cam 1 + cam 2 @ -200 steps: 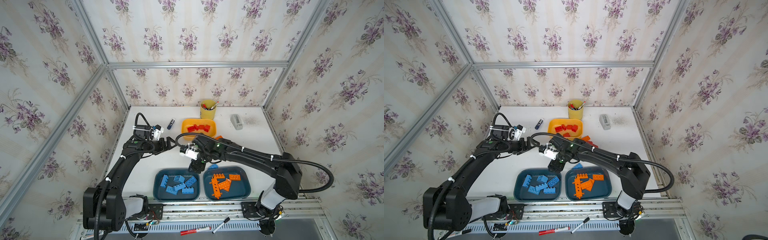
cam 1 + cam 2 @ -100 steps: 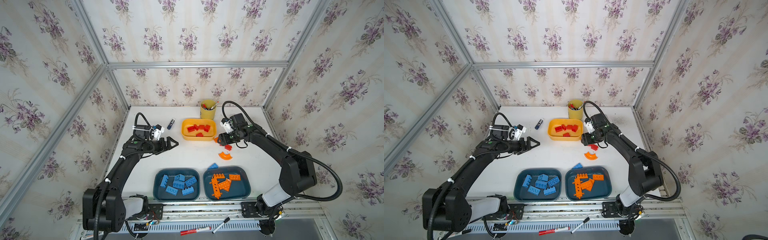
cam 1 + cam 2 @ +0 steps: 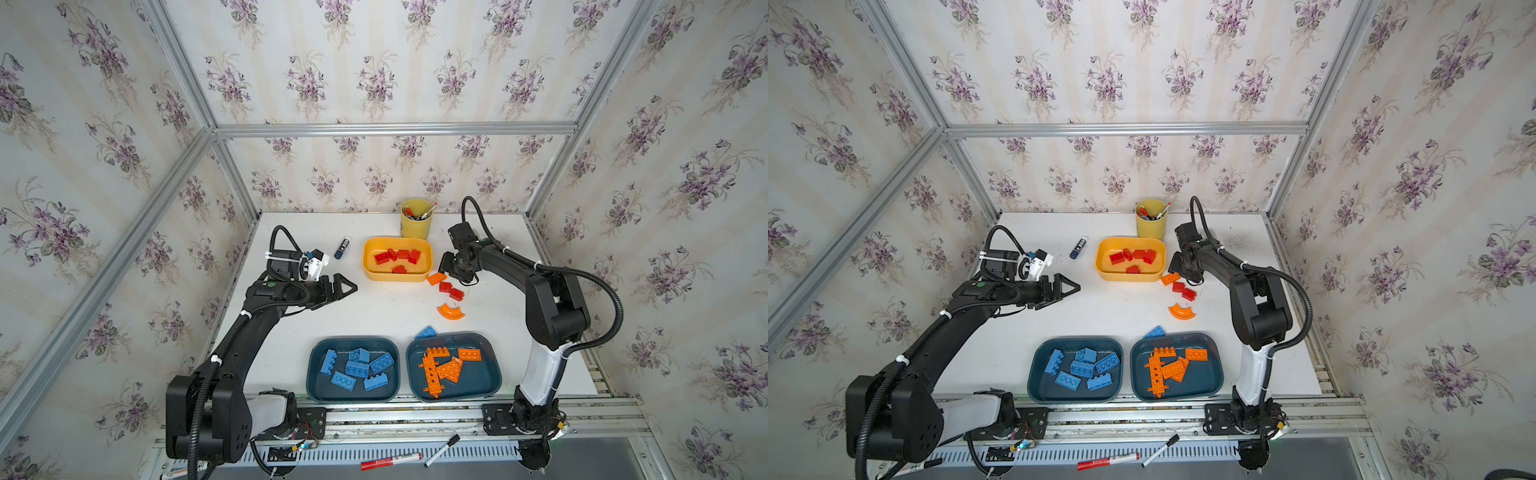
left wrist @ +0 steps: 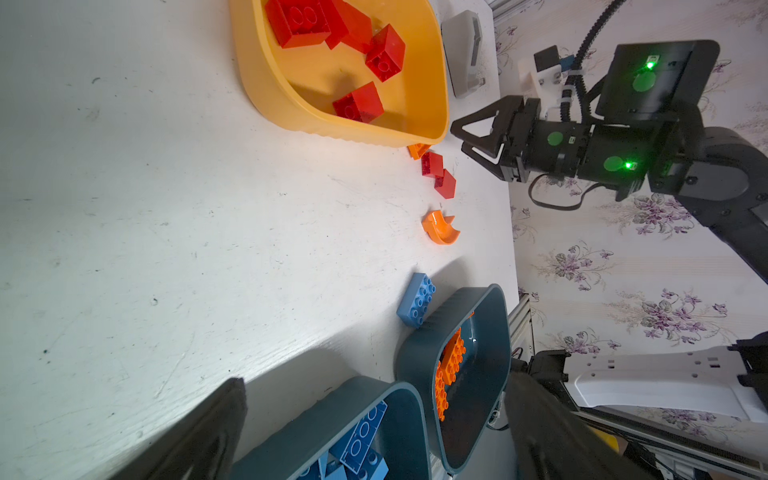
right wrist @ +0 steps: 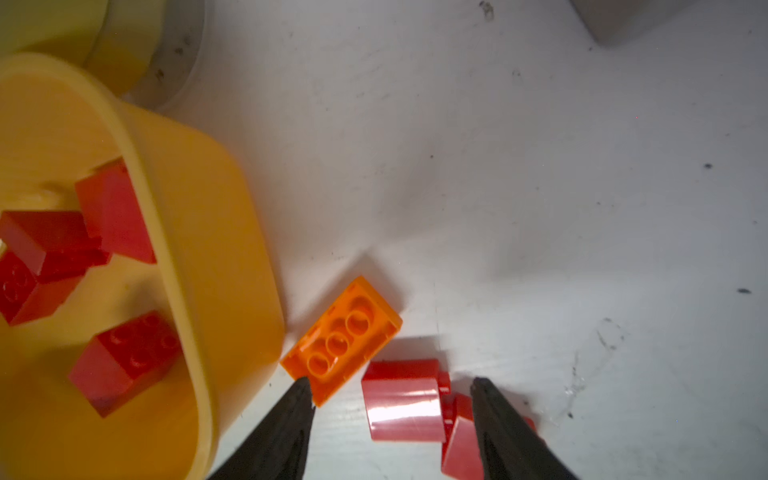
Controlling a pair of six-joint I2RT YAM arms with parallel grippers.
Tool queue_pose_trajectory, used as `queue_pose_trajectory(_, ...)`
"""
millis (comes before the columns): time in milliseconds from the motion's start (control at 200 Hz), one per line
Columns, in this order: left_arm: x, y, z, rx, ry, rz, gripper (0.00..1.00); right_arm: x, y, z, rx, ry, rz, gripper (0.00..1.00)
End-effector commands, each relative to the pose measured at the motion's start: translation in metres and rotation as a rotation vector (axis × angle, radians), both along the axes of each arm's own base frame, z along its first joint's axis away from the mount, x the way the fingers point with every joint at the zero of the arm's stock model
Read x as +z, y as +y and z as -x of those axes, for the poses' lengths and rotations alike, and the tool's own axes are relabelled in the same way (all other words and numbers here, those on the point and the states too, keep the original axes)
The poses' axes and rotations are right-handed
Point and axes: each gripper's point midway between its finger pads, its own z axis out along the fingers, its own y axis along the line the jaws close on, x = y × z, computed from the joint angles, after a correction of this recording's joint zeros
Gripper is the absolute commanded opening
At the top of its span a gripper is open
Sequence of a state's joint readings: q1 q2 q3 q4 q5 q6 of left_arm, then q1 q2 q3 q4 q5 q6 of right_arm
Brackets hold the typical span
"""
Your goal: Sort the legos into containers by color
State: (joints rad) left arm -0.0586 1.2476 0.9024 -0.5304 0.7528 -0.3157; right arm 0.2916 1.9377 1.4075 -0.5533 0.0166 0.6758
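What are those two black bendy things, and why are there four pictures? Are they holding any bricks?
They are two robot arms sorting chunky plastic bricks by colour. Two pictures look down from above; two come from cameras on the arms' wrists. On the white table sit a yellow plastic tub of red bricks, a dark teal tub of blue bricks and another teal tub of orange bricks. Loose: a small orange brick, two red bricks, a curved orange piece, a blue brick. The left gripper is open and empty. The right gripper, open, hovers over the two red bricks, holding nothing.
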Motion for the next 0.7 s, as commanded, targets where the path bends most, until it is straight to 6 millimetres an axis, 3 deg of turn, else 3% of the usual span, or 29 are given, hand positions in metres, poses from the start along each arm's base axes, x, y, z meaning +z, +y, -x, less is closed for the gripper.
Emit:
queue_pose_trajectory(0, 0.0, -0.002, 0.0, -0.021, -0.018, 0.003, 0.99, 0.0, 0.004, -0.022, -0.095, -0.038, -0.045, 0.63)
queue_pose_trajectory(490, -0.005, -0.002, -0.002, -0.029, -0.002, 0.0, 0.99, -0.034, 0.008, -0.019, -0.193, 0.071, -0.077, 0.66)
queue_pose_trajectory(695, -0.006, -0.002, 0.0, -0.03, -0.002, 0.0, 0.99, -0.036, 0.011, -0.012, -0.147, 0.075, -0.054, 0.59)
